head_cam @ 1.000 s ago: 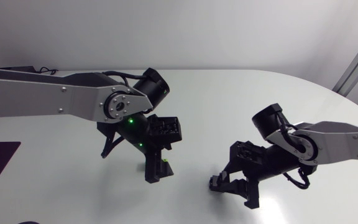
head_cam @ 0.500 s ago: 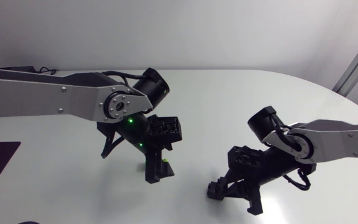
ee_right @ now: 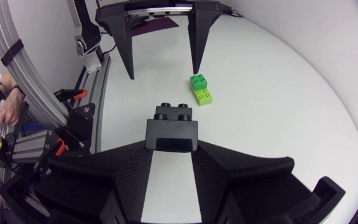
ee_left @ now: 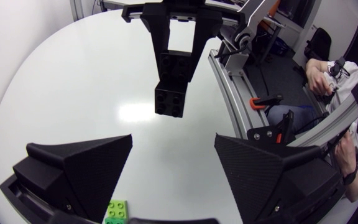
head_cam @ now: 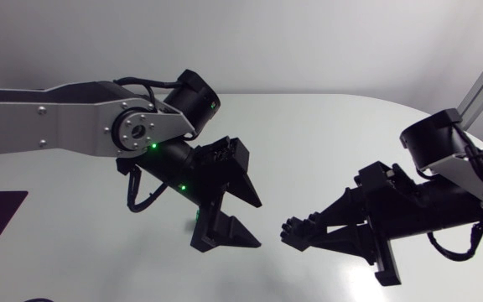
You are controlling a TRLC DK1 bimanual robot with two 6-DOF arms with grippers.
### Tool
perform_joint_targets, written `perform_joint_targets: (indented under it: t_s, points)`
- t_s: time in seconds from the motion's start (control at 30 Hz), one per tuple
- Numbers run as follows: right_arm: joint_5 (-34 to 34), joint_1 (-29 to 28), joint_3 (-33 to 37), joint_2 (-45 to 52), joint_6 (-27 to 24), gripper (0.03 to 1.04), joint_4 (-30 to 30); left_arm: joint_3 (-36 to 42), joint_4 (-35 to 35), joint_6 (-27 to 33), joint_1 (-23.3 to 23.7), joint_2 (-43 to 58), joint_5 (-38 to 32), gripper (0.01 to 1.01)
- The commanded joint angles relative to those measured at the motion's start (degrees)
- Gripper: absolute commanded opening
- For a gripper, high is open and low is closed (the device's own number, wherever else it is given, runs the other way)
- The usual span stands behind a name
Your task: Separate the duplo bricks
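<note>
Duplo bricks (ee_right: 199, 89), two greens joined, lie on the table (ee_right: 278, 93), and two joined black ones ride in the right claw.
Nearest, the right gripper (ee_right: 173, 146) is clamped on the black pair (ee_right: 173, 127), studs pointing ahead. Just beyond it, the green pair rests dark against lime. Farther on, the left gripper (ee_right: 163, 70) hangs over them, fingers spread wide and holding nothing. Light, hard, slick plastic, I'd judge, so pinch each colour across its flat sides and pull along the studs. No tray or bin shows.
</note>
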Motion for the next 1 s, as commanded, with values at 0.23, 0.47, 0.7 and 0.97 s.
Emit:
perform_joint_targets:
  t_s: [0.23, 0.47, 0.7, 0.97]
  points:
    - [-5.13, 0.41, 2.42, -2.63, 5.31, 0.27, -0.92, 3.83, -0.28, -2.09, -0.77, 1.35, 6.04, 0.91]
    - [-6.54, 1.47, 2.77, -2.89, 7.16, 0.27, -0.48, 4.19, -0.28, -2.36, -0.42, 2.67, 7.54, 0.908]
    - [-7.24, 2.7, 2.16, -4.21, 9.97, 0.27, 1.1, 5.5, -0.28, -3.41, -0.06, 3.55, 9.91, 0.82]
    - [-7.68, 4.63, 1.28, -5.27, 13.4, 0.27, 3.91, 6.03, -0.81, -4.73, 0.11, 3.99, 14.39, 0.703]
